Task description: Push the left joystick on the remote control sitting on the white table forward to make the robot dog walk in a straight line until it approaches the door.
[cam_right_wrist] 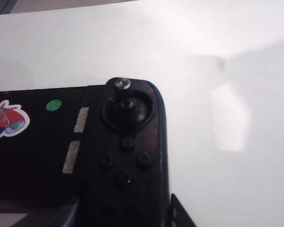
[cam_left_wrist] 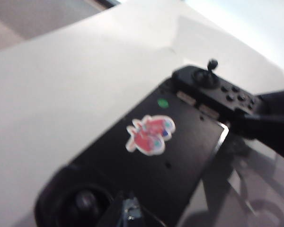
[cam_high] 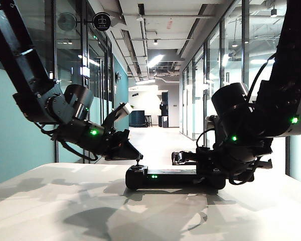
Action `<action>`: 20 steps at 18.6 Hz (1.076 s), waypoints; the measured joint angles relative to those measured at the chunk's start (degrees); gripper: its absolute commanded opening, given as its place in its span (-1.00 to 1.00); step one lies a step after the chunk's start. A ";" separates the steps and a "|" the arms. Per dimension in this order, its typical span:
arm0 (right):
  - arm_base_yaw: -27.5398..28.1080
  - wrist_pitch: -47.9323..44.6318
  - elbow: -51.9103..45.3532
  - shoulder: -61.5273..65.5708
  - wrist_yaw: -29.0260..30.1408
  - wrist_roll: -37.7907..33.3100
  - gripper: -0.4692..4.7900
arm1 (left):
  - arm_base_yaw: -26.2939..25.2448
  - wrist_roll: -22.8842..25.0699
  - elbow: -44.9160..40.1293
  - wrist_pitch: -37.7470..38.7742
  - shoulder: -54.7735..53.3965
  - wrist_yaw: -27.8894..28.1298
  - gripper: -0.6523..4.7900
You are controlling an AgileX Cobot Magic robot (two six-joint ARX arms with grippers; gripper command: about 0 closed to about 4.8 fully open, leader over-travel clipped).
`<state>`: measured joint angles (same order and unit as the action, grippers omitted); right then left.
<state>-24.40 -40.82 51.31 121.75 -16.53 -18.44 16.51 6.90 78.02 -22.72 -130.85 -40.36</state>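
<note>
Glass corridor, white table (cam_high: pixel 50 201): stickered remote control (cam_left_wrist: pixel 151 156) in right gripper's (cam_right_wrist: pixel 123 210) grasp; left gripper (cam_high: pixel 134 153) closed and empty.

I see the remote (cam_right_wrist: pixel 85 156) as matt black plastic, with a glossy paper-like sticker (cam_left_wrist: pixel 150 134) on its flat face. The table (cam_left_wrist: pixel 75 85) looks smooth, matt white. Both grippers, left (cam_high: pixel 132 151) and right (cam_right_wrist: pixel 123 213), look like dull black plastic.

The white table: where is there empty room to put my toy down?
The table is bare in front of the remote and out to the left side. It is crowded at the remote: the left gripper hangs over its left end and the right gripper straddles its right end.
</note>
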 measured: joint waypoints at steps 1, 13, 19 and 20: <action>-0.02 -0.02 0.00 0.00 -0.04 0.00 -0.04 | 0.00 0.02 0.74 0.28 -0.26 0.00 -0.78; 0.00 -0.04 0.00 0.00 -0.13 -0.17 -0.04 | 0.09 0.22 5.95 4.50 -4.04 0.68 -0.78; 0.00 -0.04 0.00 0.02 -0.20 -0.24 -0.04 | 0.28 0.22 7.41 3.96 -5.18 2.19 -0.78; 0.00 -0.04 0.00 0.02 -0.20 -0.24 -0.04 | 0.28 0.22 7.41 3.96 -5.18 2.25 -0.78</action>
<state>-24.40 -40.86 51.31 121.78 -16.73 -18.68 16.80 7.11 85.43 -18.76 -136.03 -38.11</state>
